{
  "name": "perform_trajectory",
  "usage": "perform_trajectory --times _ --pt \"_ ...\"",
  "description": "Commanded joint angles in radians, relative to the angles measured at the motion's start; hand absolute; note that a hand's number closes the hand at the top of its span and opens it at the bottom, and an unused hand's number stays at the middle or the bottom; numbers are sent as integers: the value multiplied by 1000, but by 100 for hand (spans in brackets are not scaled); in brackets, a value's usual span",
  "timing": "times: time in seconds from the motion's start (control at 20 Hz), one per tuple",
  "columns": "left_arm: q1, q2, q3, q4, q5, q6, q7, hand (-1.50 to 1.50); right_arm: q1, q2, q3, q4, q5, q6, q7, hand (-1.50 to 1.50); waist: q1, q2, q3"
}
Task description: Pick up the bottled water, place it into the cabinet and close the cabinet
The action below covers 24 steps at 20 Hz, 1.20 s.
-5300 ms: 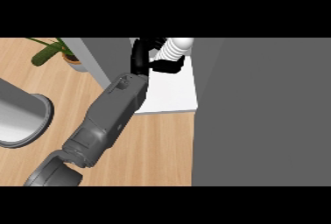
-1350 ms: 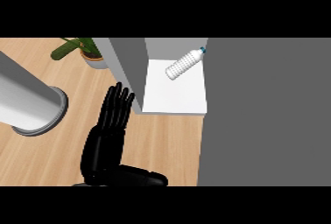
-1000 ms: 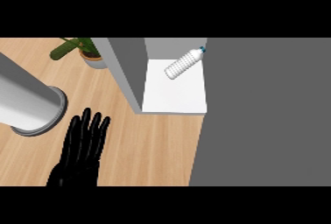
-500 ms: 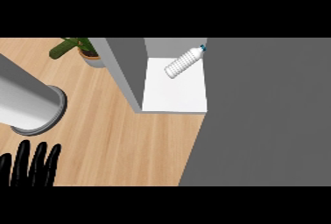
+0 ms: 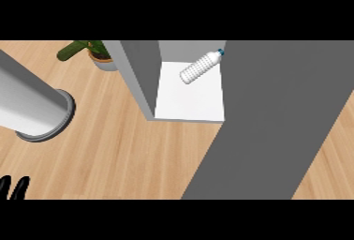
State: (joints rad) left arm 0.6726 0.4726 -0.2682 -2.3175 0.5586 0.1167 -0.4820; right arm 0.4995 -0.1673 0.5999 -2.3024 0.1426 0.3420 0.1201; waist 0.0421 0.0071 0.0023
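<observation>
Only the straight, spread fingertips of the left robot hand (image 5: pixel 14 187) show, low at the left edge over the wooden floor (image 5: pixel 117 150). Far up and right of it, the bottled water (image 5: pixel 200 67) lies tilted inside the cabinet (image 5: pixel 190 98), beside its grey door (image 5: pixel 276 122).

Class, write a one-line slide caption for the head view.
White plastic water bottle lying on the grey cabinet's white shelf, grey door partly open, black left hand at the lower-left edge.

Only black fingertips of the left hand (image 5: pixel 14 186) show at the lower-left edge; the rest is cut off.
</observation>
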Motion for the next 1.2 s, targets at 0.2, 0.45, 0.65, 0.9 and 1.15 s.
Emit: perform_trajectory --times 0.2,0.45,0.65,0.9,1.15 --pt "59 24 130 24 148 -133 -37 -150 -188 163 241 58 -75 -140 150 150 0 -3 -5" --pt "183 67 246 -14 211 -258 -80 -150 -381 165 177 110 -150 -271 241 150 12 -7 -4" --pt "241 66 312 49 270 -361 -107 -150 -607 166 124 217 -246 -390 310 150 13 -6 -4" --pt "308 69 416 -10 358 -408 -71 -150 -827 167 -85 323 -415 -395 349 150 -4 -6 -2" --pt "310 34 455 51 369 -483 -79 -150 -915 167 -225 487 -569 -346 275 150 -13 -4 -2"
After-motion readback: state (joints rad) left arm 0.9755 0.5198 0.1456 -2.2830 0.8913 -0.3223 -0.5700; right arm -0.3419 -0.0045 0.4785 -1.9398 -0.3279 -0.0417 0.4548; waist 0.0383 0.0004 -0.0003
